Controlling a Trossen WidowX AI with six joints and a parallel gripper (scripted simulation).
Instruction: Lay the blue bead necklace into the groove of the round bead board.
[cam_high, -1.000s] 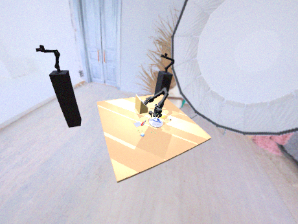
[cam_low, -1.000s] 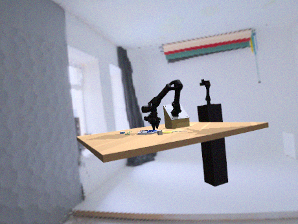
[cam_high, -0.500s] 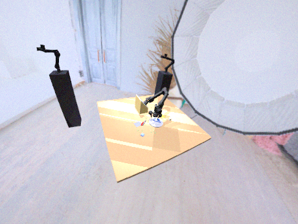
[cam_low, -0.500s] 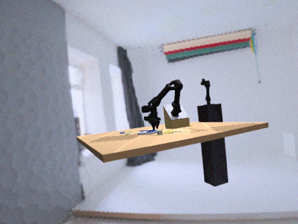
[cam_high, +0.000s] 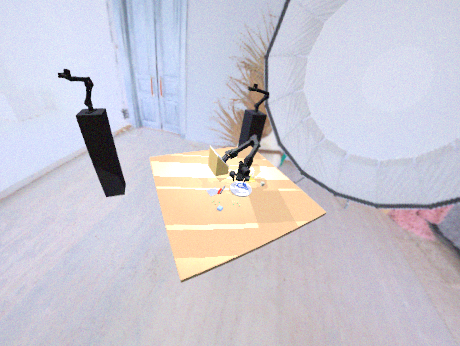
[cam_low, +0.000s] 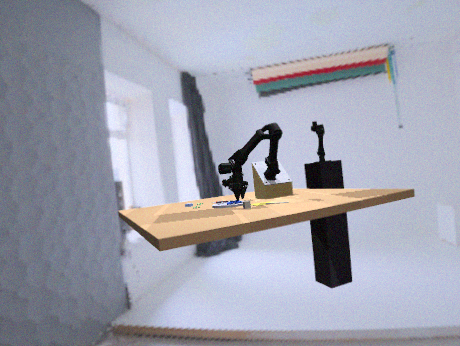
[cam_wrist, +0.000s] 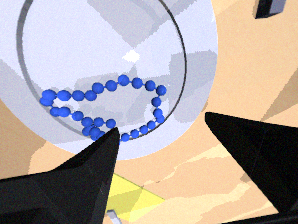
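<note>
The round pale bead board (cam_high: 245, 193) (cam_wrist: 202, 40) lies on the table, with a thin dark circular groove (cam_wrist: 186, 65). The blue bead necklace (cam_wrist: 123, 80) lies on it as a flattened, irregular loop in the near half in the wrist view. Its lower right beads lie along the groove; its upper strand crosses inside the ring, and several beads bunch at the lower left beside the left fingertip. My gripper (cam_low: 240, 200) (cam_wrist: 161, 123) is open and empty, fingers wide apart, low over the board's near edge. The left finger hides part of the necklace and groove.
A small grey block (cam_low: 246, 204) (cam_wrist: 270, 7) stands beside the board. A yellow flat piece (cam_wrist: 131, 197) lies near the left finger. A slanted box (cam_high: 217, 165) (cam_low: 272, 190) stands behind. A red piece (cam_high: 220, 190) and a blue block (cam_high: 220, 208) (cam_low: 188, 205) lie on the table.
</note>
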